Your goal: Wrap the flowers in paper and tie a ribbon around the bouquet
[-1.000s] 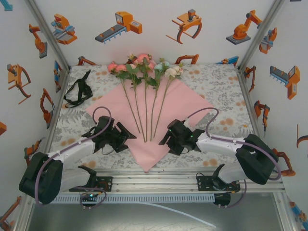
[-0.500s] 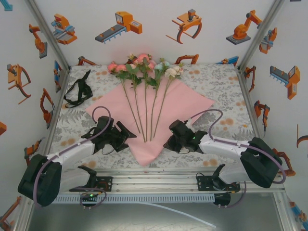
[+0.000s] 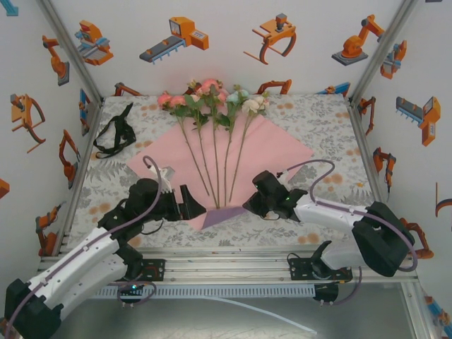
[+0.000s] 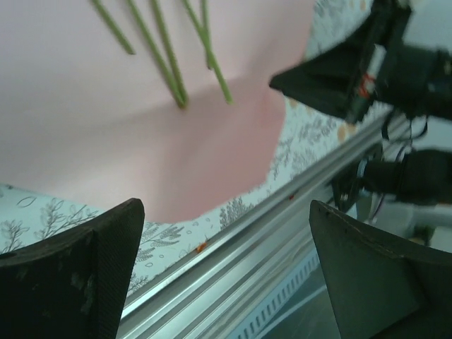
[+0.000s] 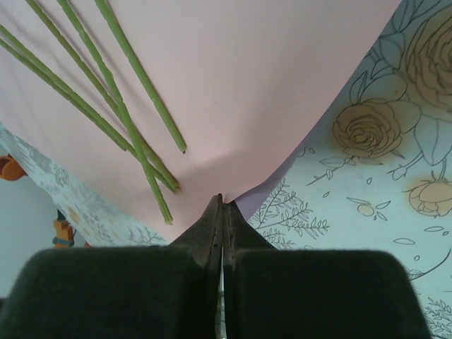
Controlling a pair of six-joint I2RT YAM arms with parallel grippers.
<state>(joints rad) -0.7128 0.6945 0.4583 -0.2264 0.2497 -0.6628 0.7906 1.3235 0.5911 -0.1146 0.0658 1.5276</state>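
At the near edge of the worktop (image 3: pixel 321 123), right of middle, the right pincer (image 3: pixel 248 205) has its jaws pressed flat together on the near corner of the paper (image 3: pixel 272 148). Its wrist view shows the two fingers (image 5: pixel 205 233) meeting at that edge, which is raised so the lilac underside shows beside the tips. Across the corner the left pincer (image 3: pixel 198 206) stands with jaws wide apart, holding nothing. Between its fingers (image 4: pixel 85 268) the wrist view shows the paper's pink face and the stalk ends. Between the two pincers a small lilac part of the corner lies folded onto the pink. The flowers (image 3: pixel 212 99) lie on the paper, stalks fanning in to meet near that fold, blooms at the far edge. The ribbon (image 3: pixel 113 138) lies heaped by the far left corner, near the paper's left corner but not touching it.
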